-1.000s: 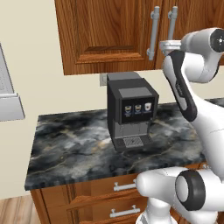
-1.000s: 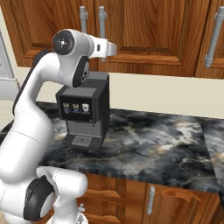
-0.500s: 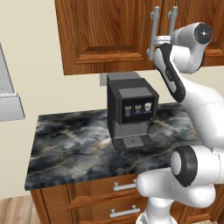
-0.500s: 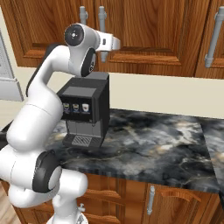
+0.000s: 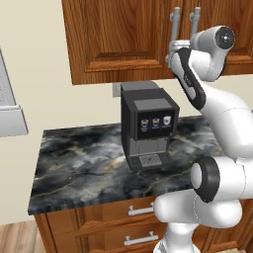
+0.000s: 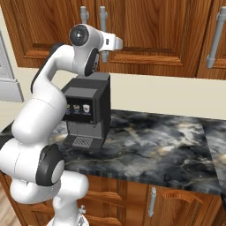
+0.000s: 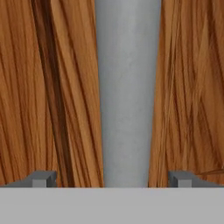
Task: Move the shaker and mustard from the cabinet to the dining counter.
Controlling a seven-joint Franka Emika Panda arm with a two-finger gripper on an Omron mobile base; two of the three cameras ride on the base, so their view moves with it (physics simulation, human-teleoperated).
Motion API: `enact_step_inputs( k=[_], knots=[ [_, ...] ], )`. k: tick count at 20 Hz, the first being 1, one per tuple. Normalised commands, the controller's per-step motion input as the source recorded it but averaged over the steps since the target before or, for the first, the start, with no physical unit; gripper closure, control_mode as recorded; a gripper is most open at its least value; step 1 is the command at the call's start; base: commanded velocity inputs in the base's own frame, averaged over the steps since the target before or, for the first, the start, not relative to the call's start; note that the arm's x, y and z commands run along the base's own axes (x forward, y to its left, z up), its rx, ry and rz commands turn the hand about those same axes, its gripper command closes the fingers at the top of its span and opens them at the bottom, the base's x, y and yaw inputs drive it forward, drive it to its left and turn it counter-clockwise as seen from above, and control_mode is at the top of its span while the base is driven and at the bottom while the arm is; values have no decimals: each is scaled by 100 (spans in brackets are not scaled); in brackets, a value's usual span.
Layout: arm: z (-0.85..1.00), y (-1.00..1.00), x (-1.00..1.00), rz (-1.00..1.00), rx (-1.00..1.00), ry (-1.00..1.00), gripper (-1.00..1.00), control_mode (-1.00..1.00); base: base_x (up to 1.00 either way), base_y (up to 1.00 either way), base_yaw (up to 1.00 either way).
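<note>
A grey appliance panel (image 5: 10,111) is showing at the far left, against a cream wall. To its right, a dark marbled bench (image 5: 84,168) with white and gold veins is sitting over brown wooden drawers (image 5: 118,225) with short metal handles. A black coffee machine (image 5: 148,123) is standing on the bench near the wall, its drip tray facing forward.

Above the bench, the reddish-brown cabinet (image 5: 123,39) is hanging on the wall with its raised-panel doors closed — the shaker and mustard cannot be seen. Two long grey bar handles are running side by side where the doors meet: the left handle (image 5: 175,27) and the right handle (image 5: 195,20).

The white arm (image 5: 217,113) is rising from the lower right of the left base view and bending up so that its hand is pressing in toward the cabinet front at the foot of the right handle. In the right base view the hand is reaching level toward the handles (image 6: 103,31).

In the hand view, the claw (image 7: 113,178) is standing wide — its two grey fingertips (image 7: 41,178) are sitting well apart on either side of a grey bar (image 7: 127,87) running up the middle, with wood grain on both sides. The tips are not closing on the bar.
</note>
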Motion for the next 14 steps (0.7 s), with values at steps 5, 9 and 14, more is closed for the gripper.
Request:
enact_step_inputs(
  k=[5, 9, 14],
  knots=[
    [-28, 0, 53, 0, 1, 0, 100, -100, 0, 0, 0],
    [-24, 0, 28, 1, 0, 0, 100, -100, 0, 0, 0],
    [0, 0, -6, 0, 0, 1, 100, -100, 0, 0, 0]
  ],
)
